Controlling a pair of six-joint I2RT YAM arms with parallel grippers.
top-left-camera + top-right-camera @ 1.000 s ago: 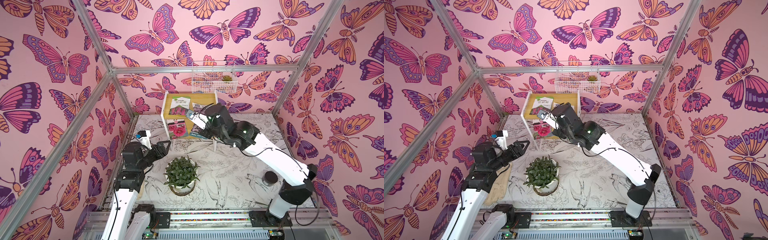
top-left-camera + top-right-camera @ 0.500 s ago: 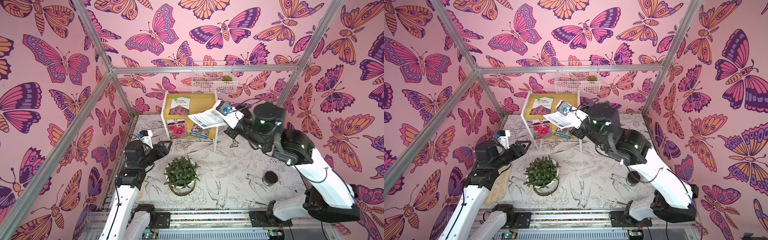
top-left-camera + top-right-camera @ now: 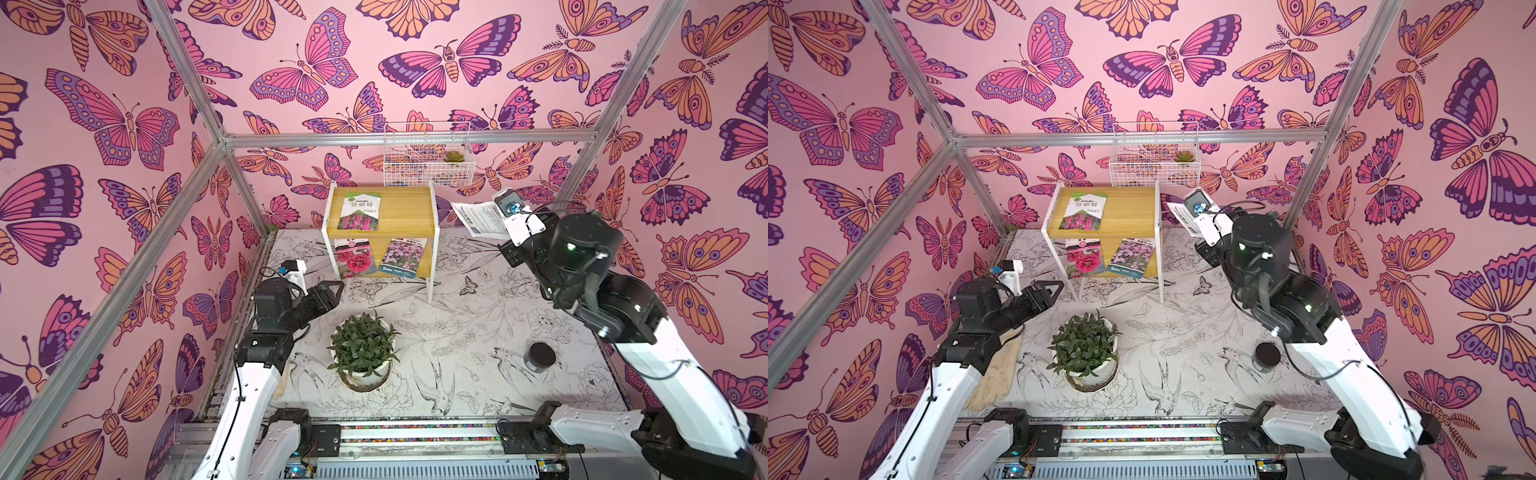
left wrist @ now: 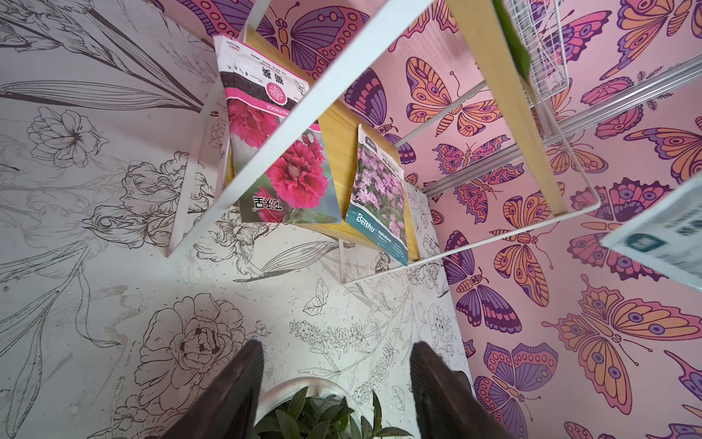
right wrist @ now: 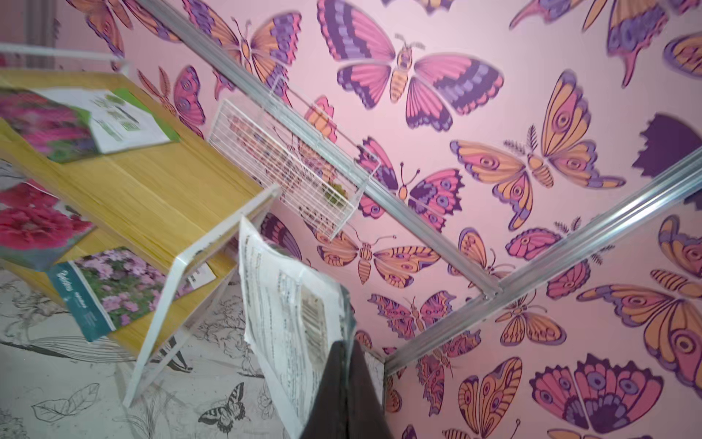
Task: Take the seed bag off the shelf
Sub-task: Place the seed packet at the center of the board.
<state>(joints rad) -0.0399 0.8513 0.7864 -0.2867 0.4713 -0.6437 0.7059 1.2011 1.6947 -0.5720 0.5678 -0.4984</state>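
Observation:
My right gripper [image 3: 498, 222] is shut on a seed bag [image 3: 478, 218], which hangs in the air to the right of the shelf [image 3: 401, 208] with its white printed back showing. In the right wrist view the dark fingers [image 5: 334, 365] pinch the bag's [image 5: 288, 304] edge, clear of the shelf's white frame [image 5: 178, 266]. One seed bag [image 3: 360, 210] lies on the upper board, and a red-flower bag [image 3: 354, 257] and a purple-flower bag [image 3: 403, 257] lie on the lower board. My left gripper [image 3: 334, 286] hovers open and empty, low at the shelf's front left.
A potted plant [image 3: 363, 351] stands at the front middle of the table, and a small black jar [image 3: 539, 355] sits at the right. A white wire basket [image 3: 428, 160] with a small succulent hangs on the back wall. A tan glove [image 3: 998, 374] lies by the left arm.
My right arm has drawn the seed bag off the shelf and carried it right, away from the frame. The left gripper's fingers have parted a little.

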